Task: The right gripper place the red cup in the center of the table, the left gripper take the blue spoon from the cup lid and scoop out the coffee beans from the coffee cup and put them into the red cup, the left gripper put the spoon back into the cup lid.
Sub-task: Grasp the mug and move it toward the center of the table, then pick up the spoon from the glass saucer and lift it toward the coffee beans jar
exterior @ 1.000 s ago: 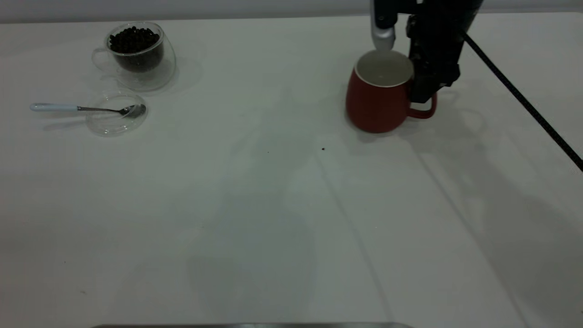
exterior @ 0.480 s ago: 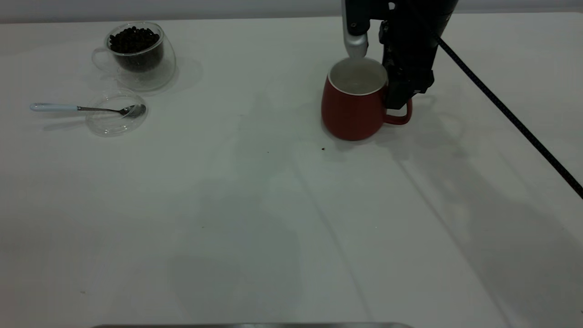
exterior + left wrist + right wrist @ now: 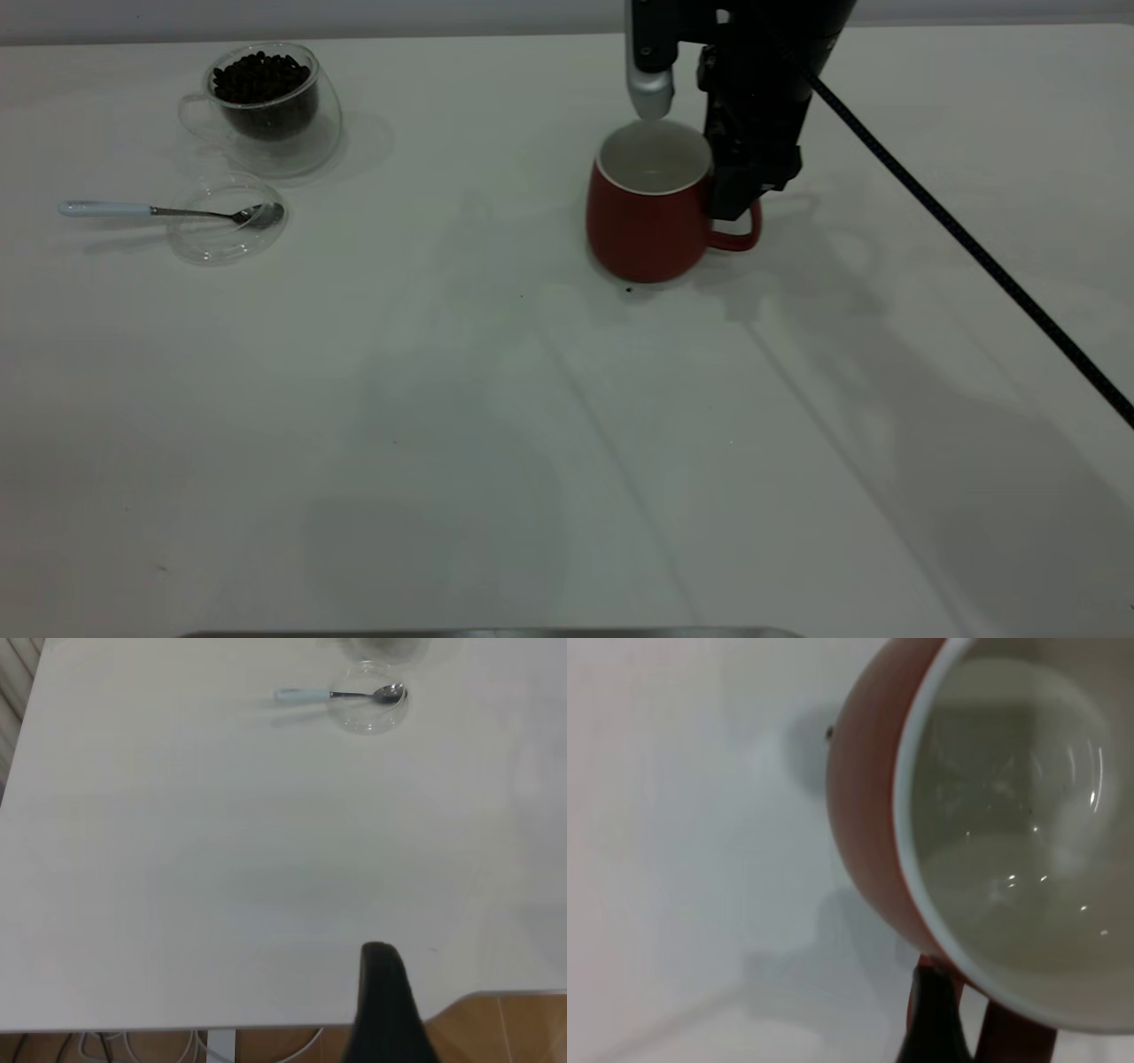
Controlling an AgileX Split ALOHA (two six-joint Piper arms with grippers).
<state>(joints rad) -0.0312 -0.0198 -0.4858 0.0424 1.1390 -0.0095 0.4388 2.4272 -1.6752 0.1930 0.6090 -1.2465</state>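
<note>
The red cup [image 3: 651, 208] is held by its handle in the right pincer [image 3: 740, 190], closed on the loop; it sits toward the far edge of the tabletop [image 3: 567, 425], a little right of the middle; whether its base touches the surface cannot be told. The cup is seen empty in the right wrist view [image 3: 1010, 868].

The left pincer [image 3: 385, 1010] is parked over the near left part of the tabletop, well apart from everything; its opening cannot be told, only one dark finger is seen.

The coffee cup [image 3: 270, 106] with the coffee beans [image 3: 261, 78] stands near the far left corner; the cup lid [image 3: 226, 221] lies just in front of it; the blue spoon [image 3: 168, 212] is rested with its bowl on the lid and its handle out over the tabletop toward the left edge.

Risks, as judged:
- grip is on the handle only; the cup could be swung or tipped if dragged or released above the surface;
- a placement too far from the left arm would make the scoop transfers long, and beans could be spilled;
- the spoon handle is thin and low; a slipped pick could skid the lid into the glass cup.
</note>
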